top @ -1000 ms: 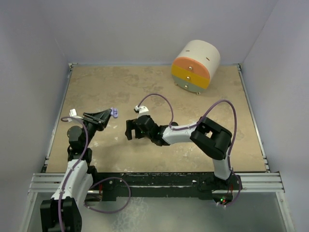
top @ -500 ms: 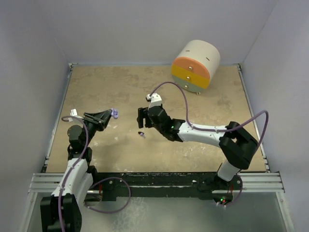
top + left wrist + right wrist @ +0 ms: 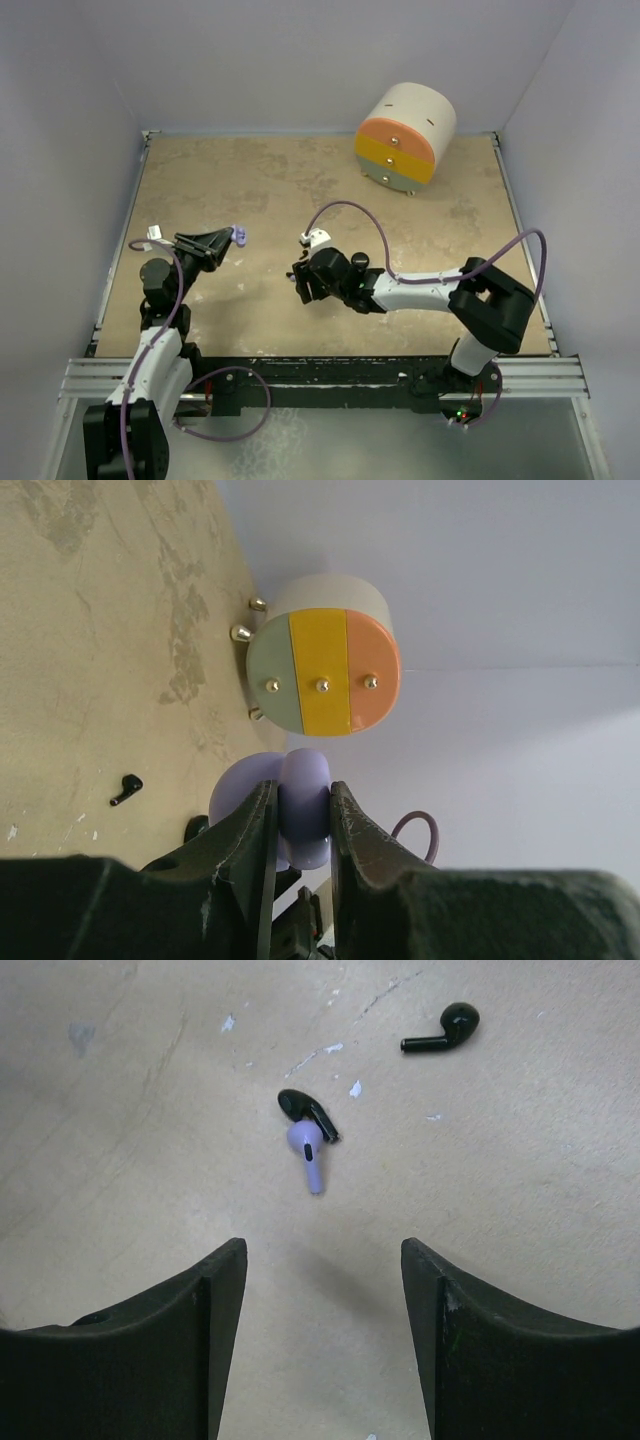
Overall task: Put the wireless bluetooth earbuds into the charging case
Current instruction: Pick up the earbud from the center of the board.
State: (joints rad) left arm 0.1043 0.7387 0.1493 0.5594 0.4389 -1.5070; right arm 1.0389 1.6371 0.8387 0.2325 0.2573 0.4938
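Note:
My left gripper (image 3: pixel 226 238) is shut on the rounded lavender charging case (image 3: pixel 303 802) and holds it off the table at the left; the case also shows in the top view (image 3: pixel 239 235). My right gripper (image 3: pixel 322 1260) is open and empty, its jaws wide apart just above the table. Ahead of its fingertips lie a lavender earbud (image 3: pixel 310 1155) touching a black earbud (image 3: pixel 305 1110), and a second black earbud (image 3: pixel 442 1030) farther right. One black earbud (image 3: pixel 127 788) shows in the left wrist view. In the top view my right gripper (image 3: pixel 303 285) partly hides the earbuds.
A round cream drawer unit (image 3: pixel 405 138) with orange, yellow and green fronts stands at the back right; it also shows in the left wrist view (image 3: pixel 320 670). Raised rails edge the beige table (image 3: pixel 250 180). White specks dot the surface near the earbuds.
My right gripper swung right and away, then came back toward the near side, down over the earbuds. The left gripper with the case has not moved.

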